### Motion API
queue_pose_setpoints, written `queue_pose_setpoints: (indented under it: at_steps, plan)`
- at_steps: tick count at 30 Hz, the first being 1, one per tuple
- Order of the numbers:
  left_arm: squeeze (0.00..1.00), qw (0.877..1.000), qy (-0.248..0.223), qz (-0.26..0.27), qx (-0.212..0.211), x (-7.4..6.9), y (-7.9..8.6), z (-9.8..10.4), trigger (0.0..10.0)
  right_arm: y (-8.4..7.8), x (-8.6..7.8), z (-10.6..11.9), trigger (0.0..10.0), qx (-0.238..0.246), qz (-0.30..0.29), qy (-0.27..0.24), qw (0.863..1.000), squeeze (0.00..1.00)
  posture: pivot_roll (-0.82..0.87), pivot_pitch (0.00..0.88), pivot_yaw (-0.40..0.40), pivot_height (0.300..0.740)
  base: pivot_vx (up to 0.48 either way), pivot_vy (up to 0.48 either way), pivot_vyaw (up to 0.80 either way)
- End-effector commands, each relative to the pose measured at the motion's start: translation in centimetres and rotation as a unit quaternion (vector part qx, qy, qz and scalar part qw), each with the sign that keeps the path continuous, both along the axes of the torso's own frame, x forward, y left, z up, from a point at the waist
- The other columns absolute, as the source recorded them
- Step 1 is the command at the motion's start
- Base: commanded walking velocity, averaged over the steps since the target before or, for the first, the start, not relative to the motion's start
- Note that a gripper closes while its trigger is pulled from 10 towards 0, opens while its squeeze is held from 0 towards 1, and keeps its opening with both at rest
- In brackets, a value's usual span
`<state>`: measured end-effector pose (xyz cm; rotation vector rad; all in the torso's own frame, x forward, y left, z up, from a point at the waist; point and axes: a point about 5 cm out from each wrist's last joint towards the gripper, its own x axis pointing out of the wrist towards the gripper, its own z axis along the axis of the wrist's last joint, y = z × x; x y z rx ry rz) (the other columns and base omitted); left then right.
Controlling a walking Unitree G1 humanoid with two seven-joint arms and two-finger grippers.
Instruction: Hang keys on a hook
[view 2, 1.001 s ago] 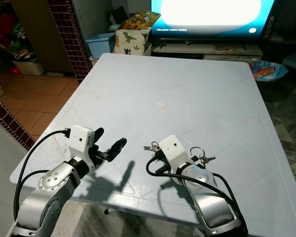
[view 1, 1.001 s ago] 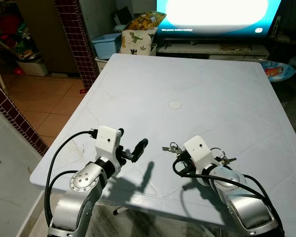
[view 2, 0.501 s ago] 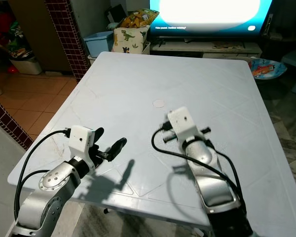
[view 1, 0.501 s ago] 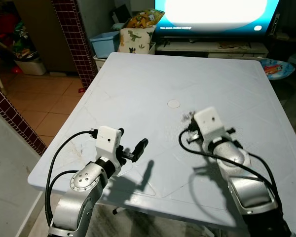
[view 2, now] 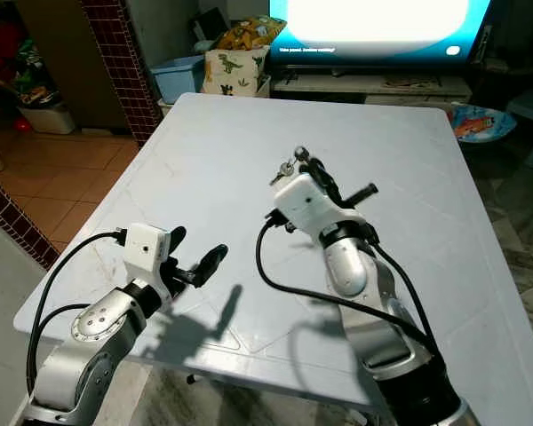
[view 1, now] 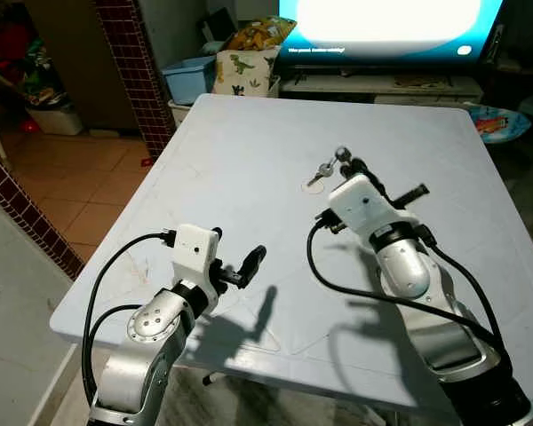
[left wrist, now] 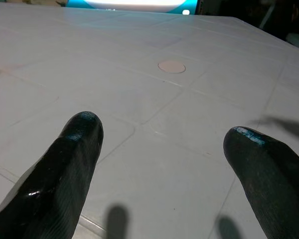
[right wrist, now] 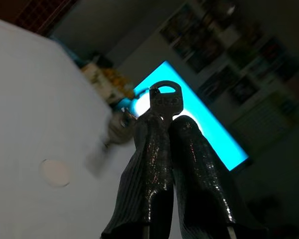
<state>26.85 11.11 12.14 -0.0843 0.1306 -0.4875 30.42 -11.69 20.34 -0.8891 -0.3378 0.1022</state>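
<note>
My right gripper [view 1: 348,164] is raised above the middle of the white table [view 1: 249,133] and is shut on a bunch of keys [view 1: 323,170]. In the right wrist view one dark key head [right wrist: 165,99] sticks out above the pinched fingertips [right wrist: 154,129], and the other keys [right wrist: 120,122] dangle blurred beside them. My left gripper [view 1: 240,262] hovers low over the table's near left part. Its fingers [left wrist: 77,144] stand wide apart with nothing between them.
A small round cap [left wrist: 171,66] marks the table's centre. Behind the table are a lit TV [view 1: 391,18], a blue bin [view 1: 188,78] and a dinosaur-print bag [view 1: 240,71]. A brick pillar [view 1: 129,62] and tiled floor lie to the left.
My right arm has lifted the keys off the table's near edge and carried them up and forward to the centre. The left arm has stayed put.
</note>
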Motion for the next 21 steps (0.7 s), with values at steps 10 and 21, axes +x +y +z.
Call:
queue_pose_setpoints:
  at_steps: [10,21]
  plan:
    - [0.00,1.000,-0.008,0.012,0.009,0.4,0.3,0.0,10.0,0.5,-1.0,1.5,0.0,-0.087,0.004,-0.166,0.982,0.00,-0.05,0.003,0.075,0.740,0.000,0.000,0.00]
    - [0.00,1.000,-0.014,0.015,0.012,0.6,0.2,0.0,10.0,0.8,-1.1,1.0,4.7,-0.085,0.021,-0.176,0.980,0.00,-0.05,0.000,0.074,0.740,0.000,0.000,0.00]
